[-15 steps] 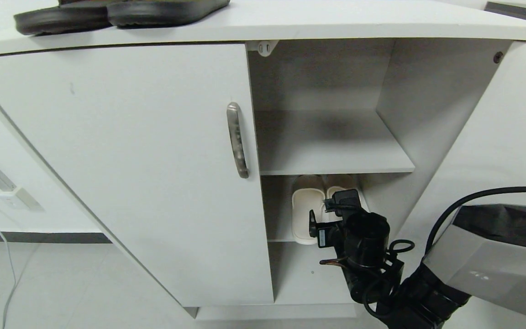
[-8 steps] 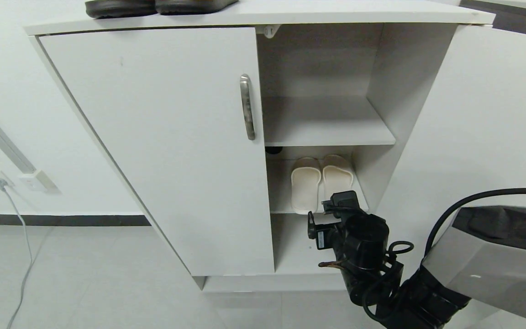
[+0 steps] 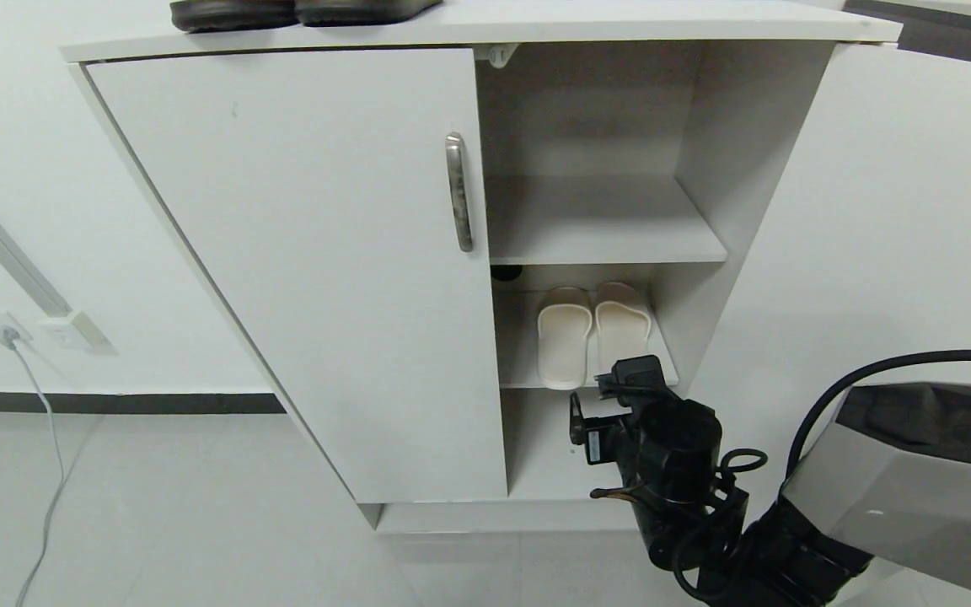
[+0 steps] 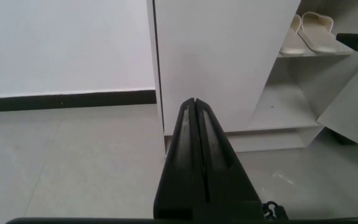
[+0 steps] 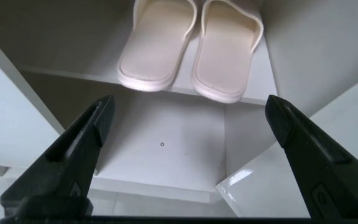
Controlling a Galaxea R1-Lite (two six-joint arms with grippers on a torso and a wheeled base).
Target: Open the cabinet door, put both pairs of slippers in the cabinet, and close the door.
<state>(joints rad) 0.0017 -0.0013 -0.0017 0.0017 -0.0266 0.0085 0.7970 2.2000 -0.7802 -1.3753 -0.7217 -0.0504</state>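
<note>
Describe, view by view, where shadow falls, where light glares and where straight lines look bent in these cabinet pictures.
Head view: the cabinet's straight sides lean apart towards its top, a wide-lens look; its upper compartment lies in shade. Right wrist view: the shelf under the white slippers shades the space below. Left wrist view: the floor carries a faint sheen.

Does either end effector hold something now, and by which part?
Nothing is held. The right end effector is open, short of the white slippers on the shelf; the left end effector is shut and empty.
</note>
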